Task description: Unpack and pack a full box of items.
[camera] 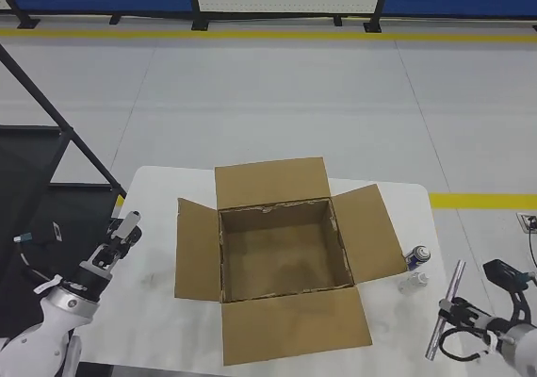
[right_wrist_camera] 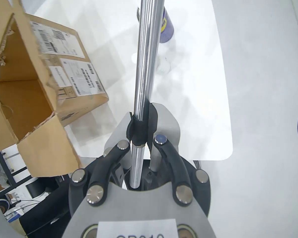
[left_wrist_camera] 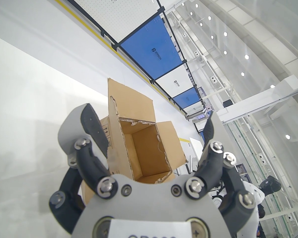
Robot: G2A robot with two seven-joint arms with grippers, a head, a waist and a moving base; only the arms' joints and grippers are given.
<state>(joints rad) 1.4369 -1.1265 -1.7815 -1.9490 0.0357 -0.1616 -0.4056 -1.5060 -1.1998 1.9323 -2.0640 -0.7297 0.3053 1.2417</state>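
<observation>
At the table's (camera: 155, 283) near right corner, my right gripper (right_wrist_camera: 141, 130) pinches a polished metal rod (right_wrist_camera: 149, 38) near its middle. The rod's far end slants away over the tabletop toward two small containers.

At the near left edge, my left gripper (left_wrist_camera: 149, 122) hangs with its fingers spread wide and nothing between them. It faces the cardboard box (camera: 287, 325) from the side, well apart from it.

Beyond the rod's tip, a small clear bottle with a white cap (camera: 414, 280) stands upright. Just behind it stands a blue spray can (camera: 419, 255), and both are just beside the box's right flap.

The box sits mid-table with all four flaps folded outward. Its inside shows bare brown cardboard down to the floor, with ragged torn edges along the rim. Shipping labels cover the outer wall on the side facing the right gripper. The far flap leans away from the box.
</observation>
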